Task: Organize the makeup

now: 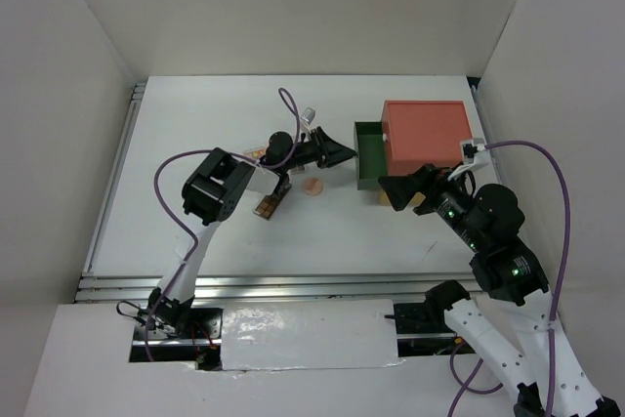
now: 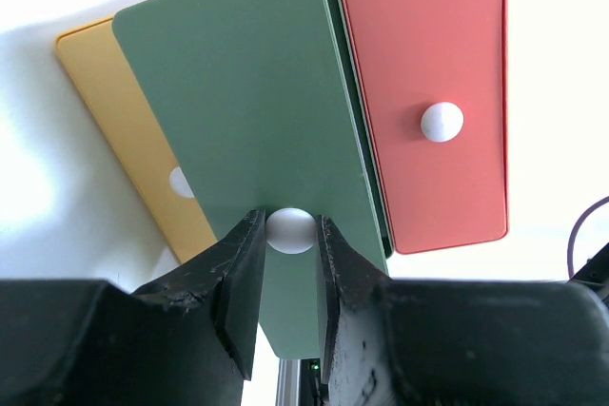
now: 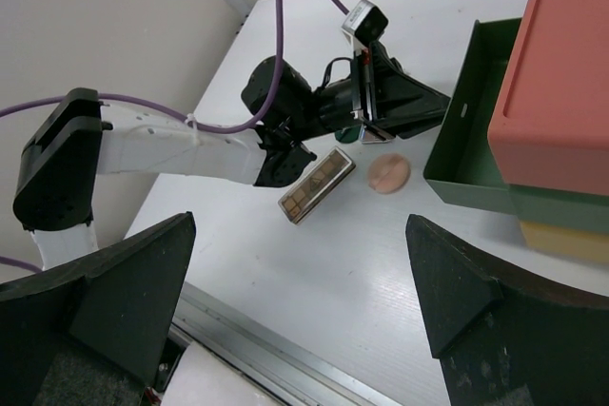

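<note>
A flat brown eyeshadow palette [image 3: 317,184] and a round peach-pink compact [image 3: 388,174] lie on the white table [image 1: 195,144] near the pulled-out green plastic drawer [image 1: 368,158]. The left gripper [image 2: 290,244] pinches its white knob [image 2: 290,228]. The right gripper [image 3: 300,301] is wide open and holds nothing.

White table [image 1: 195,134] — palette [image 1: 272,202], peach compact [image 1: 312,186], drawer box [image 1: 426,132] on it.

A drawer box [image 1: 425,134] stands on the white table [image 1: 195,231], green drawer [image 1: 369,155] pulled out, red drawer [image 2: 428,92] above, yellow drawer [image 2: 124,140] below.
</note>
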Tool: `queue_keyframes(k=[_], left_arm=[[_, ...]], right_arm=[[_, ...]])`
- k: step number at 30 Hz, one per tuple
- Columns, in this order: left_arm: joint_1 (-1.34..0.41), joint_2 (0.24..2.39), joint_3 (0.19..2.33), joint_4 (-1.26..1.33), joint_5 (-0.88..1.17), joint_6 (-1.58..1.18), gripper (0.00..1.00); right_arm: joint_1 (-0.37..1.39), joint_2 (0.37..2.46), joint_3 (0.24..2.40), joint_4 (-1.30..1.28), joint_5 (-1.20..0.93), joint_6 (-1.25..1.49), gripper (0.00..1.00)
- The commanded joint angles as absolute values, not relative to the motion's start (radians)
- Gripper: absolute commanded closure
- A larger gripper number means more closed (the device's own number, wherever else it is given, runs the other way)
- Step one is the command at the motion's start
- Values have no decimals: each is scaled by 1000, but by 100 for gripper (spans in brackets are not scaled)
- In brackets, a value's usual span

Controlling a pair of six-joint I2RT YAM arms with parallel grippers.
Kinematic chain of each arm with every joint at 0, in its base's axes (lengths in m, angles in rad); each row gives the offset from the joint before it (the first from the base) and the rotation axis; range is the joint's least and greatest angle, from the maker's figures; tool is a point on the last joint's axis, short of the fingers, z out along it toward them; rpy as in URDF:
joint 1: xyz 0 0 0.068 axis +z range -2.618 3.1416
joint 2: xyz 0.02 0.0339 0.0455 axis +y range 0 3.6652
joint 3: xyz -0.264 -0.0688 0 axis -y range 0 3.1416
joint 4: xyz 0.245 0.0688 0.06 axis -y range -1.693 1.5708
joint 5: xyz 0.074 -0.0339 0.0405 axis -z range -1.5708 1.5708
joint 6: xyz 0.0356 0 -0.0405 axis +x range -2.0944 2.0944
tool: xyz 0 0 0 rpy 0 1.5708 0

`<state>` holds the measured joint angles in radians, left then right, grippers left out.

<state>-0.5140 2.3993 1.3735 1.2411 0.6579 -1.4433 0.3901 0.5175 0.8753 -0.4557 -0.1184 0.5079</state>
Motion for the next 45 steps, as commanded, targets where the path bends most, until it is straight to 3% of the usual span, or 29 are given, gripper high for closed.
queue_keyframes(k=[1,13,17,20,22,23,24,25,32,35,37,43,45], left_arm=[[-500,2327,1342,1273,644,-1394,67],[-468,2261,1290,1232,647,-1347,64],[-463,2261,1279,1239,650,-1347,57],[-462,2247,1258,1252,640,-1339,39],[-459,2227,1252,1232,638,-1315,19],[-459,2218,1246,1218,634,-1304,15],[-459,2206,1238,1212,630,-1295,3],[-457,2194,1221,1201,626,-1269,0],[-416,1996,1132,940,492,-1079,1],[-406,1879,1213,402,282,-815,0],[-434,1849,1342,70,-78,-668,1],[-402,1942,1518,-286,-252,-557,1],[-396,1997,1594,-322,-271,-537,6]], right_arm=[[393,522,885,-396,-129,503,0],[394,515,876,-387,-133,506,0],[394,514,871,-383,-133,508,0],[396,515,876,-383,-137,506,0],[396,515,876,-387,-135,505,0],[396,515,876,-387,-135,505,0],[394,515,876,-385,-135,505,0],[396,514,874,-385,-135,505,0],[396,512,873,-385,-137,505,0],[394,506,871,-390,-133,502,0],[396,503,868,-385,-135,502,0],[393,511,848,-368,-143,508,0],[396,514,848,-362,-152,509,1]])
